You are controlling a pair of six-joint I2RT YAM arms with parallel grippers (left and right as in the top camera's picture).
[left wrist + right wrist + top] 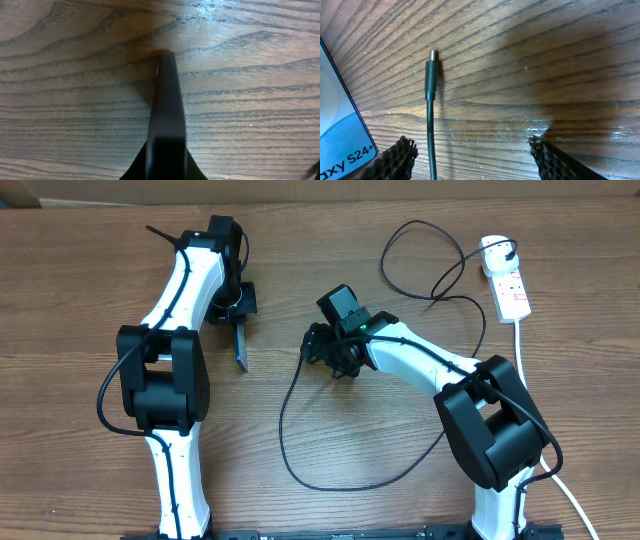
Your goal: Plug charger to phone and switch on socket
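My left gripper (238, 310) is shut on the phone (241, 346) and holds it on edge against the table. In the left wrist view the phone (167, 105) shows as a dark, narrow edge between the jaws (167, 167). My right gripper (320, 350) is open just right of the phone. In the right wrist view its fingers (472, 150) straddle the charger cable, touching nothing. The connector tip (430, 75) lies on the wood beside the phone's blue-white screen (340, 135). The charger cable (285, 430) loops back to its white plug (498, 250), which sits in the socket (512, 290).
The white power strip lies at the far right with its thick white cord (530, 380) running down the right side. The black cable makes a large loop on the table between the two arms and another at the back near the strip.
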